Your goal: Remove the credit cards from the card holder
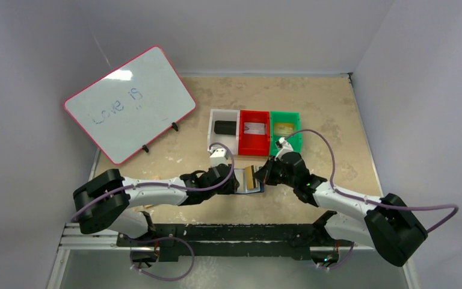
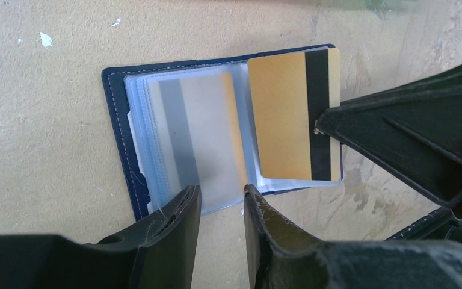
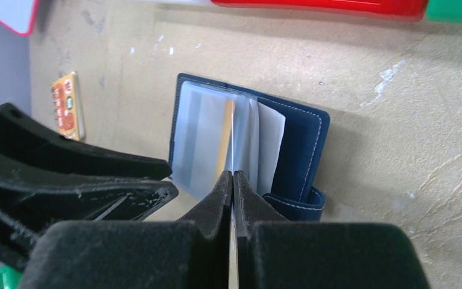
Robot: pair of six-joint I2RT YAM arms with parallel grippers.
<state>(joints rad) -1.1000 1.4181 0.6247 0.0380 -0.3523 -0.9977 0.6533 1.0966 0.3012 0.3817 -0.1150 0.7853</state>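
Bins (image 1: 254,149) close behind card holder (image 3: 301,147)

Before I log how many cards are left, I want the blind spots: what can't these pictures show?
1. Count of cards in the card holder: left wrist view, frosted sleeves blur them.
2. Front of the gold card: left wrist view shows its stripe side; right wrist view has it edge-on in the right gripper.
3. Items in the red bin and green bin: top view, too small.
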